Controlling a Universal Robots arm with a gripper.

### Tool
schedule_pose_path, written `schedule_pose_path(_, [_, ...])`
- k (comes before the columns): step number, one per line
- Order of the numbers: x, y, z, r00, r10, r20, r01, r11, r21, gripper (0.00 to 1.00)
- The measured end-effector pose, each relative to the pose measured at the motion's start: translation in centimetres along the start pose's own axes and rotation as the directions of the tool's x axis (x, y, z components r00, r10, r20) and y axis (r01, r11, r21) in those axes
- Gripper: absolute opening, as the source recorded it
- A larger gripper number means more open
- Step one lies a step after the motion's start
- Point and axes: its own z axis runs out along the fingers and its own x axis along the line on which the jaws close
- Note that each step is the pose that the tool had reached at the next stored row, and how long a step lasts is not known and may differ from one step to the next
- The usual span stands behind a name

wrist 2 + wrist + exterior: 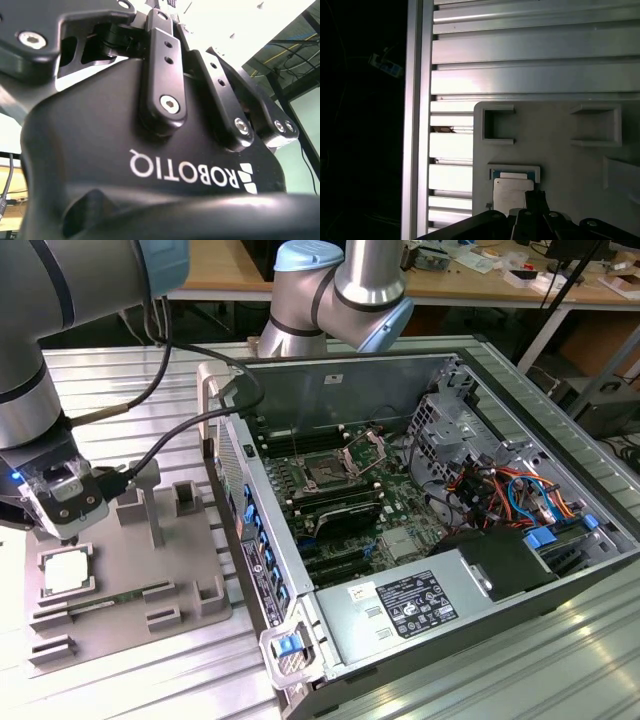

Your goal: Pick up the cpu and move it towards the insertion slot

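The cpu (67, 573) is a small silvery square lying flat in a recess of the grey tray (190, 560) on the exterior view's left. My gripper (66, 536) hangs just above the chip's far edge, apart from it. In the first wrist view the cpu (511, 193) sits in its pocket with the gripper (535, 212) reaching over one of its corners. The second wrist view shows the gripper's black body and linkages (165, 105) from close up. The insertion slot (326, 473), a square socket with a dark centre and a raised silver bracket, lies on the green board inside the open computer case.
The case wall (245, 510) stands between the tray and the board. Raised blocks (140, 505) rise from the tray beside the gripper. A second arm (340, 290) stands behind the case. Cables and a drive cage (470, 460) crowd the case's right side. Ribbed aluminium table (535, 50) surrounds the tray.
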Motion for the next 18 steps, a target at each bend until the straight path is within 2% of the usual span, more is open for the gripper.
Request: schedule_pose_path(18, [0.14,-0.42,0.38,1.0,0.0,-0.0001,0.0,1.0,0.0,0.11])
